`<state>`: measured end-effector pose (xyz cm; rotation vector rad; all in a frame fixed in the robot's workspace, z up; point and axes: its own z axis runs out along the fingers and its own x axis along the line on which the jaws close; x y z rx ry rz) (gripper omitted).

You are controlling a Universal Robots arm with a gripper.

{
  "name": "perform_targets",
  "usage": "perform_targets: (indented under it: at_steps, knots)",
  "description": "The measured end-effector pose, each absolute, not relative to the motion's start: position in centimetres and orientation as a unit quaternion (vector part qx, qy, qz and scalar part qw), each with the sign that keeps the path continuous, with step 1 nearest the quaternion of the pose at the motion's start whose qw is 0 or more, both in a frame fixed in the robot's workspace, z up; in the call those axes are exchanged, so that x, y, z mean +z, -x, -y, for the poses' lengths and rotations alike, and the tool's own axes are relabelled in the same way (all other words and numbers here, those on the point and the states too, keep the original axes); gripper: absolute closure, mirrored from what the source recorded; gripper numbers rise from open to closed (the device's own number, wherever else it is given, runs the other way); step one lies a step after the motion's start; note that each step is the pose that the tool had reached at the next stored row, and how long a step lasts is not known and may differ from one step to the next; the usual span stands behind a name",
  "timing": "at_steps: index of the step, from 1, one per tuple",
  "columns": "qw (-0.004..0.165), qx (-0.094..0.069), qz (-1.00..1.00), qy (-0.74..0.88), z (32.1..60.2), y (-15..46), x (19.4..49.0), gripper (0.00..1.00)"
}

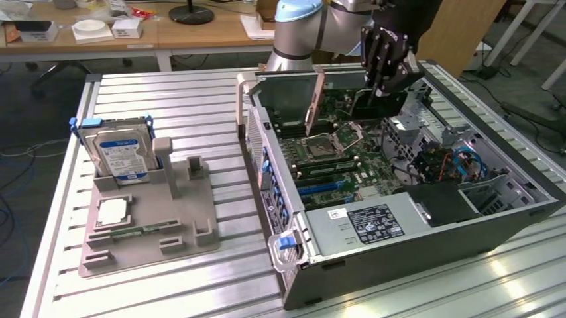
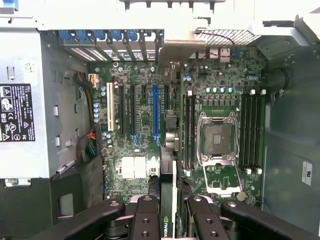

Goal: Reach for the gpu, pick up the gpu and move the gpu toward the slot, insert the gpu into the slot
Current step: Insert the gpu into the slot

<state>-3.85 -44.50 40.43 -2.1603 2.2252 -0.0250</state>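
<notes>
1. Over the open case (image 1: 425, 245), one arm (image 1: 305, 26) carries one gripper (image 1: 388, 86), its fingers (image 2: 145, 220) pinching one gpu (image 2: 167, 220) by its upper edge
2. One gpu only: it hangs edge-down above the board (image 2: 140, 130), bracket (image 2: 180, 50) toward the case's rear wall, running parallel to the one blue slot (image 2: 155, 112) and just beside it, not seated
3. One white slot (image 2: 110, 107) lies beyond the blue one, away from the gpu; one socket (image 2: 218, 135) sits between two groups of black memory slots (image 2: 250, 130)
4. One power supply (image 1: 372, 222) sits at the near end of the case in the exterior view
5. On the exterior view's left stands one grey holder (image 1: 150, 225) with one hard drive (image 1: 119, 156) upright in it, one processor (image 1: 113, 212) lying flat, and one memory stick (image 1: 132, 233) just beside that
6. Case and holder rest side by side, not touching, on one ribbed metal table (image 1: 177, 99)
7. Behind it, wooden desks (image 1: 203, 36) bear white boxes (image 1: 93, 30) and a black round base (image 1: 192, 13); cables (image 1: 531, 112) trail over the grey floor on the exterior view's right
</notes>
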Motion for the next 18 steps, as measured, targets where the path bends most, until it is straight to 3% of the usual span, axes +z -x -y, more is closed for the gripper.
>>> perform_targets:
  at_steps: [18]
  knots:
    - [0.023, -0.004, -0.707, 0.707, 44.51, 4.56, 39.47, 0.74]
